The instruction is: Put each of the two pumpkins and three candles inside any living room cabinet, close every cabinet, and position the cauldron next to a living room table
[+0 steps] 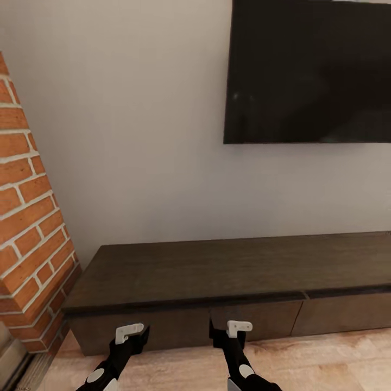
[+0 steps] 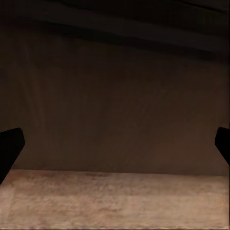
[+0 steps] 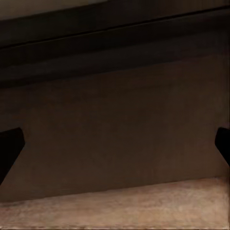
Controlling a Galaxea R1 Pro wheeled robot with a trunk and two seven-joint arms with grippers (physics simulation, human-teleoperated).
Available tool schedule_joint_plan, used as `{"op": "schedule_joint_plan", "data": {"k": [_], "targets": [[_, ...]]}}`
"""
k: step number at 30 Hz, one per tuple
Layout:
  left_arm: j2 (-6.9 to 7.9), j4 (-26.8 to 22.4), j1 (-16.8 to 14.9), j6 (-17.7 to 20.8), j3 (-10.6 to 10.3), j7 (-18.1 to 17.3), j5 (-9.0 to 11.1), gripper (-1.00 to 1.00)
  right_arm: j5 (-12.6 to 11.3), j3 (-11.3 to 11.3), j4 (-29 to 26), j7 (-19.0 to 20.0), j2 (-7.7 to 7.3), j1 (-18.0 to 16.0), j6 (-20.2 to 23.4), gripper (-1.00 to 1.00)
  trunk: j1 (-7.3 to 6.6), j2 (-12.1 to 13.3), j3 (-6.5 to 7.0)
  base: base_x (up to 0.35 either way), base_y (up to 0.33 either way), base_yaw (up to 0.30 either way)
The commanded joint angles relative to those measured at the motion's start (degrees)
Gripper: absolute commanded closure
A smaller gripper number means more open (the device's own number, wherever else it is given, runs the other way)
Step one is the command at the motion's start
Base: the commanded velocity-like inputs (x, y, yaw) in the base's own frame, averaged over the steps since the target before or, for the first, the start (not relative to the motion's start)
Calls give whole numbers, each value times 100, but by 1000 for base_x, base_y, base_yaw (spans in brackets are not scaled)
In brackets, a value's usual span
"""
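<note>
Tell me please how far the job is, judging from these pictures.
Done: nothing that can be confirmed; the cabinet has a bare top and its front panels look shut. In hand: nothing; the left tool and right tool hang open and empty before its front, above the wooden floor. Left: pumpkins, candles and cauldron remain to be found; whether any are already inside cannot be told.
</note>
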Motion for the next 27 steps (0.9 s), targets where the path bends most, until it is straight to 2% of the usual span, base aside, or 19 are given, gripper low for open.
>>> {"op": "schedule_joint_plan", "data": {"k": [1, 13, 15, 18, 20, 22, 27], "targets": [[8, 0, -6, -31, -48, 17, 58, -100, -27, 48, 0, -42, -1, -7, -17, -100, -5, -3, -5, -312, 0, 0], [25, -43, -6, -25, -43, 7, 97, -100, -60, 43, -2, 54, -1, -19, 62, -100, -5, -3, -5, -310, 0, 0], [41, -85, -8, 13, -37, 1, 112, -100, -77, 34, -48, 226, -1, -46, 293, -100, -5, -3, -5, -305, 0, 0], [72, -146, -12, 129, -38, -2, 150, -100, -114, 24, -317, 364, -1, -77, 1021, -100, -5, -3, -5, -281, 0, 0], [109, -223, -15, 458, -20, -8, 173, -100, -184, 17, -509, 396, -7, -86, 1500, -100, -5, -3, -5, -286, 0, 0], [164, -393, -20, 1021, 115, -10, 196, -100, -320, 14, -598, 412, -16, -89, 1782, -100, -5, -3, -5, -318, 0, 0], [277, -897, -22, 2569, 833, -20, 220, -100, -669, 12, -660, 431, -42, -89, 2082, -100, -5, -3, -5, -147, 0, 0]]}}
